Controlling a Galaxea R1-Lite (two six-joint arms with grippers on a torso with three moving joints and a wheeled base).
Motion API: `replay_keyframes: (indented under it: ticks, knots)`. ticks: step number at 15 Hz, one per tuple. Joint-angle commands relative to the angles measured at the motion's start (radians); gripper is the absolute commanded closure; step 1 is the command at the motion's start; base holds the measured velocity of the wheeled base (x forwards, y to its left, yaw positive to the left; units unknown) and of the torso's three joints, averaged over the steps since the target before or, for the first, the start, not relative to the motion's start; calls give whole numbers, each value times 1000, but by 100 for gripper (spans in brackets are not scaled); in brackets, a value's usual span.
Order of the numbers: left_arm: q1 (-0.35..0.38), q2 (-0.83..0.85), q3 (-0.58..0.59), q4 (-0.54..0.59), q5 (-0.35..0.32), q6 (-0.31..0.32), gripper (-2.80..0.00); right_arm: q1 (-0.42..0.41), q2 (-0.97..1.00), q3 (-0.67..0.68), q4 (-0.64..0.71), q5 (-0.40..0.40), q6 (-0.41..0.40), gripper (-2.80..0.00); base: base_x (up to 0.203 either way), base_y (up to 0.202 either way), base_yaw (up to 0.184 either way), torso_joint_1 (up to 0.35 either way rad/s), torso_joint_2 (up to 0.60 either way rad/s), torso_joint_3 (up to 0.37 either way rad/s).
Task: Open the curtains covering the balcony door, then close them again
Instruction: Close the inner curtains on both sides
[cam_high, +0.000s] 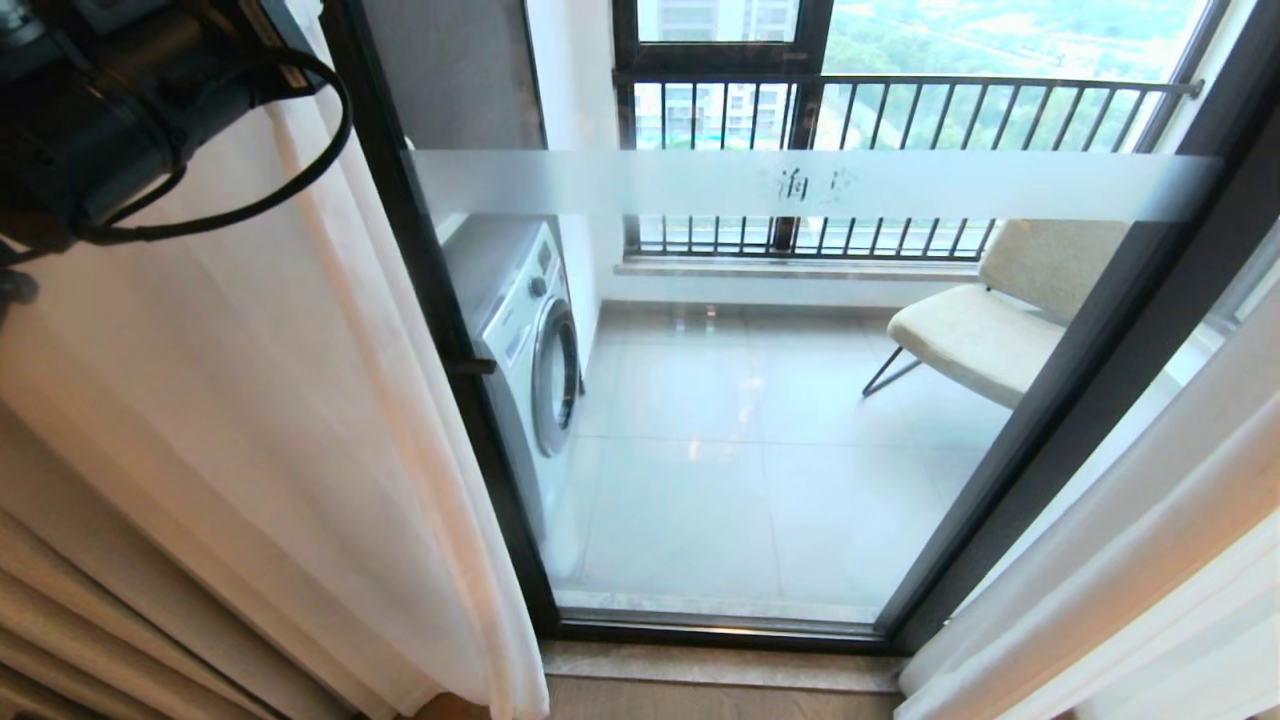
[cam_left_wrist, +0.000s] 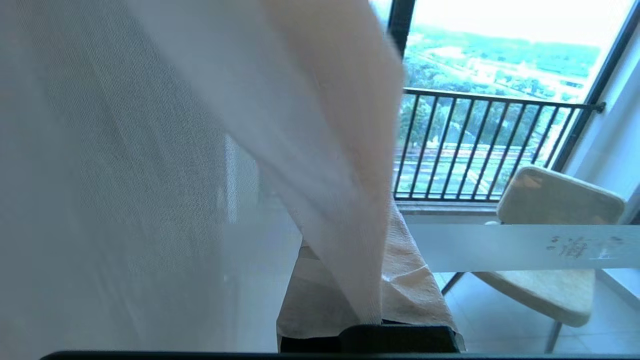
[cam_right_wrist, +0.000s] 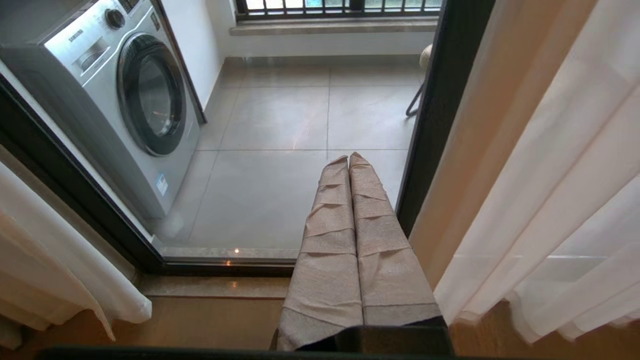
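Observation:
The balcony door (cam_high: 430, 330) shows uncovered in the middle, a glass panel in a black frame with a frosted band (cam_high: 800, 185). The curtains hang gathered at both sides: a white sheer (cam_high: 250, 400) and a heavy beige drape (cam_high: 80, 620) at the left, another sheer (cam_high: 1130, 560) at the right. My left arm (cam_high: 100, 110) is up at the top left. My left gripper (cam_left_wrist: 367, 280), with tape-wrapped fingers (cam_left_wrist: 420, 295), is shut on a fold of the left sheer (cam_left_wrist: 310, 150). My right gripper (cam_right_wrist: 348, 159) hangs low, shut and empty, beside the right sheer (cam_right_wrist: 550, 175).
Behind the glass stand a washing machine (cam_high: 525, 340) at the left and a beige chair (cam_high: 990, 320) at the right, with a black-barred railing window (cam_high: 900, 110) beyond. A stone sill (cam_high: 720, 665) and wooden floor (cam_right_wrist: 210, 320) lie before the door.

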Motion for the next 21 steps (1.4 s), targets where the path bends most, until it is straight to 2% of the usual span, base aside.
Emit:
replay_keyframes:
  ticks: [1, 10, 21]
  knots:
    - [-20, -1, 1, -5, 1, -2, 0, 1, 0, 0, -1, 0, 0, 0, 0, -188, 1, 2, 6, 4]
    - [-117, -6, -3, 0, 3, -2, 0, 1, 0, 0, -1, 0, 0, 0, 0, -192, 1, 1, 2, 3]
    - [-172, -12, -10, 4, 2, -3, 0, 1, 0, 0, -1, 0, 0, 0, 0, -191, 2, 2, 3, 3]
